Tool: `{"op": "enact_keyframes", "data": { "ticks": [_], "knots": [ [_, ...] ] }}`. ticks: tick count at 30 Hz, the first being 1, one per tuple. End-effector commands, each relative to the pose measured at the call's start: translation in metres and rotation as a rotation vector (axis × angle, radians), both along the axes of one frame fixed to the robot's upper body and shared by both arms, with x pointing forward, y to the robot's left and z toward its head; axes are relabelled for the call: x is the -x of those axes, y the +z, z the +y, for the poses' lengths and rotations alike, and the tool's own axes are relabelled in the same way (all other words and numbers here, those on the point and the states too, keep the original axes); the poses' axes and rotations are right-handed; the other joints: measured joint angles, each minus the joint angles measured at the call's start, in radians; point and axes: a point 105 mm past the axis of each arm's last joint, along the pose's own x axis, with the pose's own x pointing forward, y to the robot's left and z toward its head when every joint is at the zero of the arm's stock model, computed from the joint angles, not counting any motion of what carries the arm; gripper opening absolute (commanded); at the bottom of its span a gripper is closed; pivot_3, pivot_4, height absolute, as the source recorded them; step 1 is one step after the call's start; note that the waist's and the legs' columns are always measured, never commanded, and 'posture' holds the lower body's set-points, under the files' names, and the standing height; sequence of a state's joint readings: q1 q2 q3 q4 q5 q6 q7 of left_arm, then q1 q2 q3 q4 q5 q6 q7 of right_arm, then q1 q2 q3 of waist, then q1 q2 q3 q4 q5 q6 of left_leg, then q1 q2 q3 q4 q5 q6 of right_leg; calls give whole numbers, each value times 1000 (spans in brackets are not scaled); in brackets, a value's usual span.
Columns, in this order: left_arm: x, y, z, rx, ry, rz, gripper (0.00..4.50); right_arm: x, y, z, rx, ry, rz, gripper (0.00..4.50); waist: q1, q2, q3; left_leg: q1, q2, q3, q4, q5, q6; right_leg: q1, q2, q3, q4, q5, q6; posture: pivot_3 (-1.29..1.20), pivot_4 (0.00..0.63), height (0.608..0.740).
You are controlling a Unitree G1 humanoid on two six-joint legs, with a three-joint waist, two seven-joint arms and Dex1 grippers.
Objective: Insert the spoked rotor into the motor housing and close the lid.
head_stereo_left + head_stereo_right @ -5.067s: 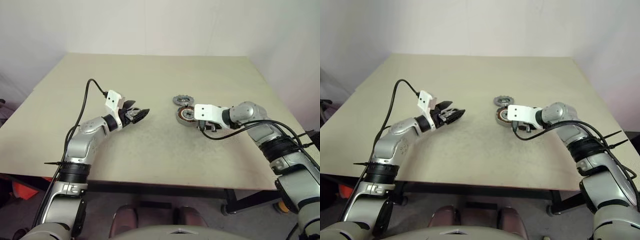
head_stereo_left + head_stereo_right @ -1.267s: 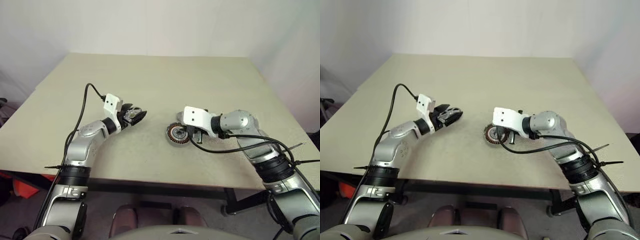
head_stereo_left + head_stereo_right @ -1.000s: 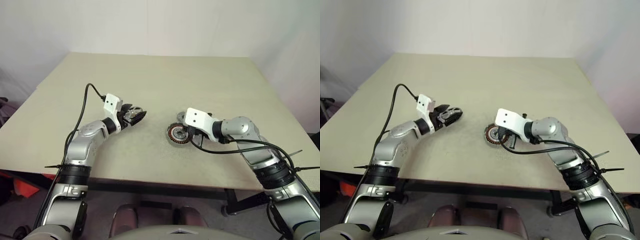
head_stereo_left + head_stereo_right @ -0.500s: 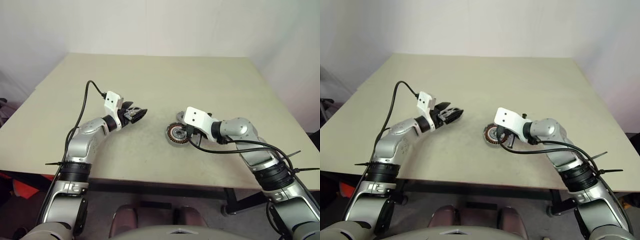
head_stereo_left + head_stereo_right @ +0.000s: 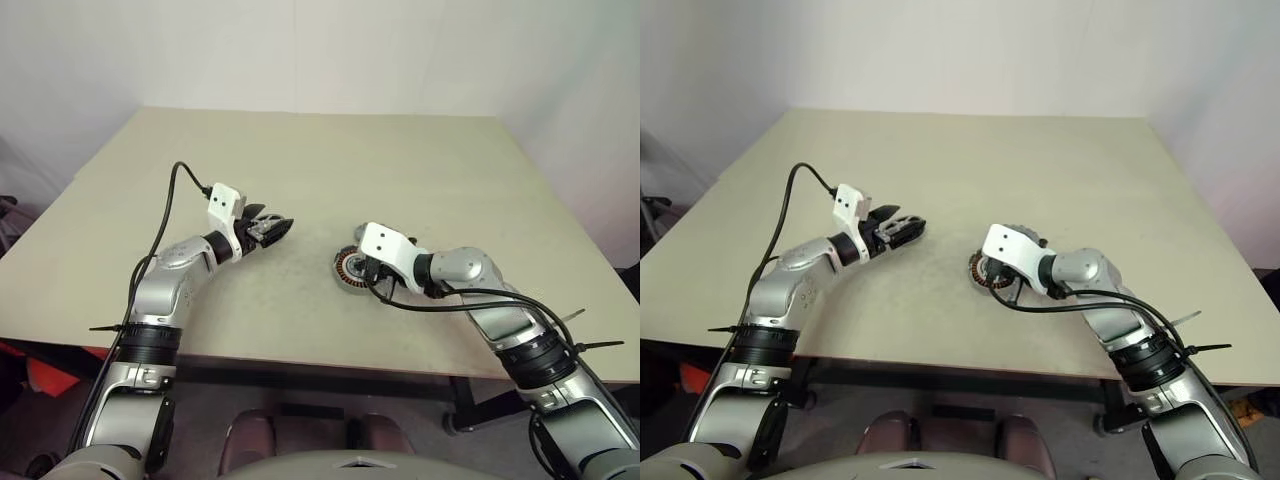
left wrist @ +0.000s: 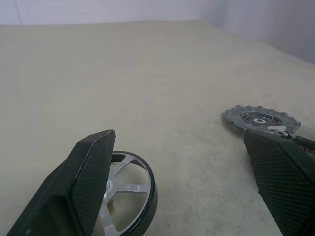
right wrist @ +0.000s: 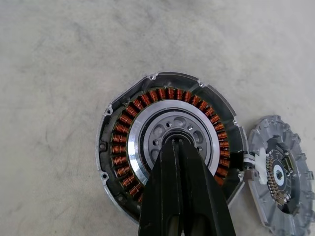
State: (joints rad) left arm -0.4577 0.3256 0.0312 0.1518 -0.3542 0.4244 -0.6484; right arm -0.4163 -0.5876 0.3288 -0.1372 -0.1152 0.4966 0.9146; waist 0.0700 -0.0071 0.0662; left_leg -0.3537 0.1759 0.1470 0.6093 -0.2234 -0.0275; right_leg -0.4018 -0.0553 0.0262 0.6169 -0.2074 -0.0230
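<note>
R gripper (image 7: 178,143) is clenched, empty, tips on the hub of the housing (image 7: 122,147), which sits mid-table (image 5: 420,160). L gripper (image 6: 182,182) is spread wide. The rotor (image 6: 129,184) lies right by one finger; can't tell if they touch. Risks: if I push, the tips may skid the housing and tug the short lead to the lid (image 7: 283,174) touching its rim. My R arm over the housing blocks the rotor's way in.
</note>
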Motion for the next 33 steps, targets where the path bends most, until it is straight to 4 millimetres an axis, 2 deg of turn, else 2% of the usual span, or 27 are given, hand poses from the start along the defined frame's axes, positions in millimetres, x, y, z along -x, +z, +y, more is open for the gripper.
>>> {"op": "enact_keyframes", "data": {
  "ticks": [1, 10, 11, 13, 15, 19, 25, 33],
  "knots": [
    [0, 10, -2, 4, -8, -41, 4407, -2, 25, 6, -23, 27, -77, 64, 0, 0, 0, 0, 0, 0, -1, 0, 0, 0, 0, 0, 0, 0, 0, 0, 0, 740],
    [1, 9, -2, 4, -11, -35, 4407, -8, 18, 1, -15, -15, -63, 64, 0, 0, 0, 0, 0, 0, -3, 0, -1, -1, 0, 0, -2, 0, 0, 0, 0, 740],
    [1, 9, -2, 4, -11, -35, 4407, -9, 12, -1, -18, -29, -40, 64, 0, 0, 0, 0, 0, 0, -3, 0, -1, -1, 0, 0, -2, 0, 0, 0, 0, 740],
    [1, 9, -3, 6, -13, -34, 4407, -11, -13, -13, 56, -60, -14, 64, -1, 0, 0, 0, 0, 0, -3, 0, -1, 0, 0, 0, -2, 0, 0, 0, 0, 740],
    [2, 9, -5, 8, -15, -34, 4407, -8, -24, -16, 81, -55, -2, 64, -1, 0, 0, 1, -1, 0, -3, 0, -1, 0, 0, 0, -3, 0, 0, 0, 0, 740],
    [3, 7, -6, 14, -17, -31, 4407, 2, -9, -4, 7, -5, -2, 64, 0, 0, 0, 3, -1, 0, -3, 0, 0, 3, 0, 0, -3, 0, 0, 0, 0, 740],
    [3, 6, -7, 16, -17, -27, 4407, -6, 38, 2, -40, 5, -128, 64, 0, 0, 0, 0, -1, 0, -4, 0, 0, 0, 0, 0, -3, 0, 0, 0, 0, 740],
    [0, -2, 5, 87, 56, 57, 4407, -9, 72, 3, -78, -16, -216, 64, 0, 0, 0, 0, -1, 0, -6, 0, -1, 0, 0, 0, -5, 0, 0, 0, 0, 740]
  ]
}}
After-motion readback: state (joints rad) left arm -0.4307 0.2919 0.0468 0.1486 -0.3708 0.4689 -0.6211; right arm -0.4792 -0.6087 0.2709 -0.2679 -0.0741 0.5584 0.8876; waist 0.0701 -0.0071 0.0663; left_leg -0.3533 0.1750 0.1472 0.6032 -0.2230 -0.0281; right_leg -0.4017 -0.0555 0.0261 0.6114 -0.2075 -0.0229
